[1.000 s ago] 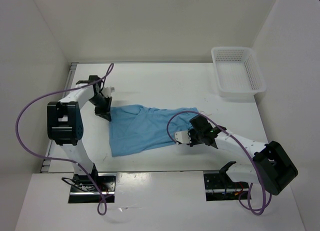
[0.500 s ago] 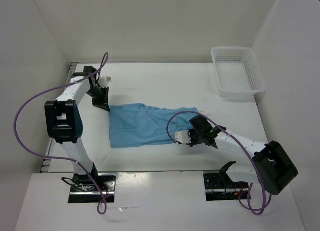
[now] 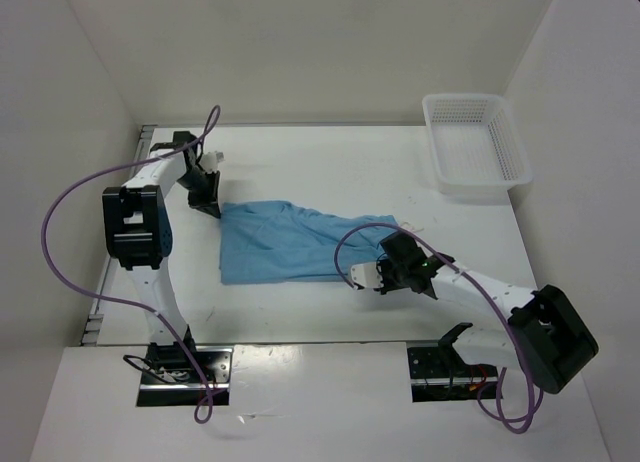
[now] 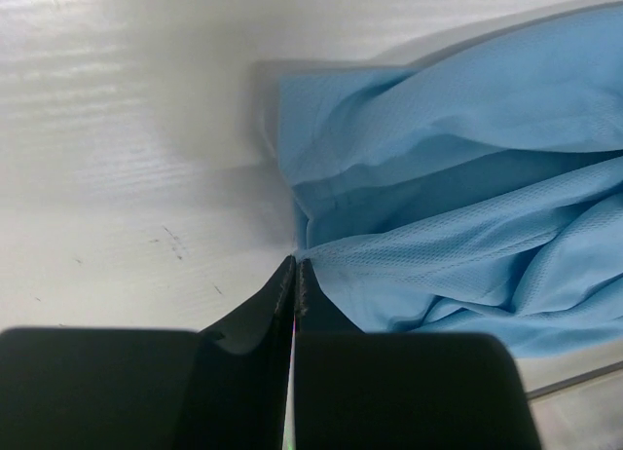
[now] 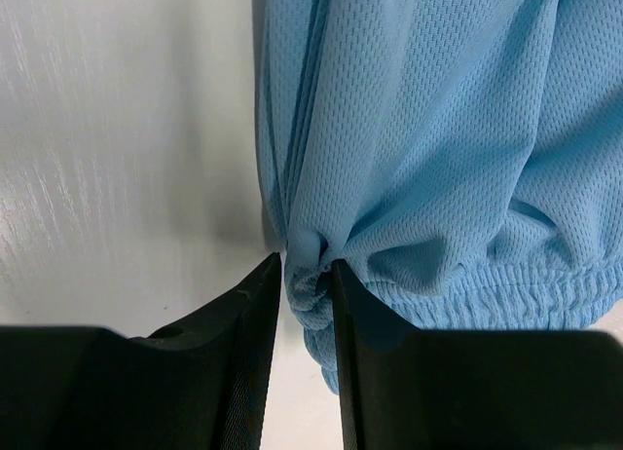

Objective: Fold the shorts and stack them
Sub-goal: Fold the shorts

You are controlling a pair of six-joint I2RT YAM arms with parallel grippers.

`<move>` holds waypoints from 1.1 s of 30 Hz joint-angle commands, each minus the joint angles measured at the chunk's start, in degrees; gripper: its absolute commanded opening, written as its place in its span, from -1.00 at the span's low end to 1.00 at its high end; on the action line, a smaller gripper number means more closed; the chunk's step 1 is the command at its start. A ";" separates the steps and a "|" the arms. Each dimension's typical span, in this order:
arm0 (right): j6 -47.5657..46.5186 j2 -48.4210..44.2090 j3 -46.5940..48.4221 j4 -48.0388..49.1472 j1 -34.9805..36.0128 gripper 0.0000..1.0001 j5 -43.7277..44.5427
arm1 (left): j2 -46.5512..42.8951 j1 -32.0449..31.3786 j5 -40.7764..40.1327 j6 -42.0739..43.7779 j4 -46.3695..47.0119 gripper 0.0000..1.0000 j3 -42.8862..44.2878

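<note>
The light blue shorts (image 3: 295,247) lie spread across the middle of the table (image 3: 330,162), stretched between my two grippers. My left gripper (image 3: 212,208) is shut on the shorts' far left corner. In the left wrist view the jaws (image 4: 295,267) meet tightly at the fabric's edge, and the shorts (image 4: 467,177) bunch up to the right. My right gripper (image 3: 362,275) holds the gathered waistband at the shorts' near right end. In the right wrist view a wad of mesh fabric (image 5: 438,129) is pinched between the fingers (image 5: 307,275). I see a thin pale cord, likely the drawstring, by that end.
A white plastic mesh basket (image 3: 475,147) stands at the far right corner of the table. White walls close in the left, back and right sides. The arm bases sit at the near edge.
My left gripper has moved slightly farther back with the corner. The shorts' near left edge has drawn away from the front, so the cloth lies narrower. The right arm has not moved.
</note>
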 commanded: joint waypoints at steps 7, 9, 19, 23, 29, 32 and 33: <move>5.22 -3.60 2.93 -5.08 0.52 -0.12 -1.61 | -3.71 -0.26 1.34 0.27 1.37 -0.92 2.98; 7.14 -3.60 5.02 -5.69 0.52 0.21 -2.92 | -1.88 -1.23 0.38 0.27 1.37 -0.85 2.29; 25.87 4.82 30.44 -1.49 11.04 0.24 -13.04 | 1.12 -2.12 0.99 0.27 1.37 -0.63 1.66; 27.55 11.32 30.44 4.66 17.29 0.13 -14.09 | 0.59 -2.12 0.47 0.27 2.43 -0.52 2.19; 34.49 23.89 37.37 14.60 18.45 -0.15 -15.94 | -1.25 -2.12 1.78 0.27 2.95 -0.28 1.58; 35.82 30.74 42.98 13.73 18.45 -0.21 -15.94 | -3.44 -3.34 1.26 0.27 3.56 -0.21 -0.69; 36.60 32.76 44.66 13.03 18.45 -0.21 -15.15 | -3.45 -3.35 0.73 0.27 3.57 -0.21 -1.41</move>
